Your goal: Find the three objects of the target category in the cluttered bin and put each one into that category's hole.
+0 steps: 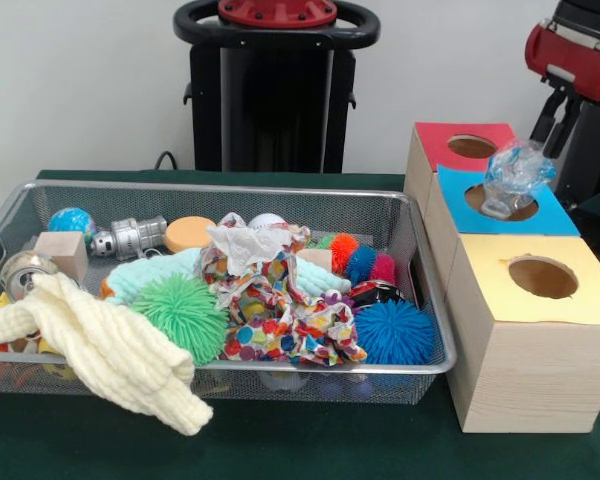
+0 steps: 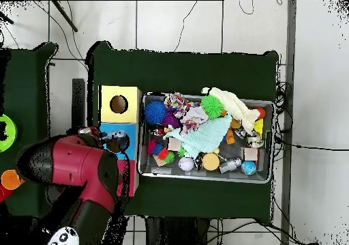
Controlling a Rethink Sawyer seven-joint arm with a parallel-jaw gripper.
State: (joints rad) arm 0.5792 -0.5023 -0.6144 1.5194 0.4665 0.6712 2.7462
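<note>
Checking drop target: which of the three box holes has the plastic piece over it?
The round hole in the blue card panel, the middle box; crinkly clear plastic piece is held over it.

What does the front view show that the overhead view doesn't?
Only the front view shows the red hole uncovered. Both views show the arm reaching over the boxes. Both show the wire bin and the yellow hole.
</note>
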